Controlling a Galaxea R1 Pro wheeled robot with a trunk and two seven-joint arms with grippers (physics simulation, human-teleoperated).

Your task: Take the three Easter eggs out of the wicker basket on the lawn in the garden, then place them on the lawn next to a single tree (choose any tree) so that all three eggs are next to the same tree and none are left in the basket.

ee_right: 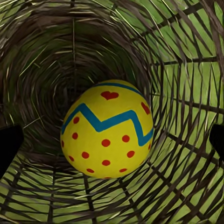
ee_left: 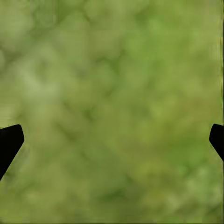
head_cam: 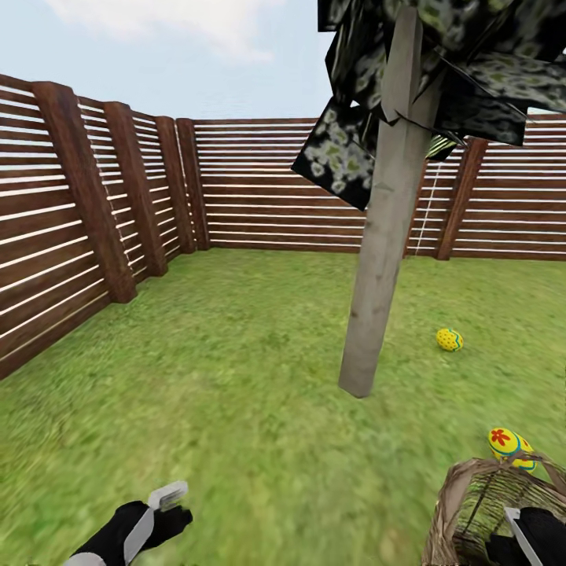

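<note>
Right gripper (ee_right: 112, 140) inside wicker basket (ee_right: 186, 93), fingers spread wide, one dark tip at each edge of wrist view, nothing pinched. Last basket egg (ee_right: 107, 129) dead ahead between tips, resting on weave, apparently untouched.

Left gripper (ee_left: 112, 137) spread, empty, facing lawn (ee_left: 112, 70).

Two eggs already out: dotted egg (head_cam: 450, 339) on grass near tree (head_cam: 377, 275); flower egg (head_cam: 507, 444) just beyond basket rim, farther from trunk.

Step, by judgement: fetching third egg. Next: advance until tips flank egg, close, lift clear of rim, carry to trunk.
</note>
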